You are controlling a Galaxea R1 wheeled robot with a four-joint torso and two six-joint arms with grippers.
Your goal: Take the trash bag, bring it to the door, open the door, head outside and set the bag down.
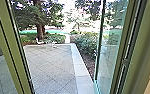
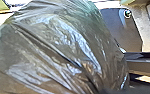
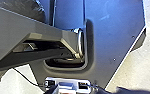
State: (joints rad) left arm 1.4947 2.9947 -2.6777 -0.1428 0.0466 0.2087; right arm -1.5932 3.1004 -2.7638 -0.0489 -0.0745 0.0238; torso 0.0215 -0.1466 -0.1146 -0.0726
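By our left wrist, we see the big, shiny, dark plastic trash bag (image 2: 61,50), all crinkly. Ahead, from left to right, we see a tall green door post (image 1: 11,50), a thick brown tree trunk (image 1: 40,27), a flat gray stone yard (image 1: 51,67), leafy green bushes (image 1: 84,46) and a clear glass door (image 1: 108,50), standing open. We can't tell if our left gripper or right gripper is open or closed.

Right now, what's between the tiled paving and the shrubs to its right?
Head view: a pale border edges the paving, then a strip of brown ground before the shrubs.
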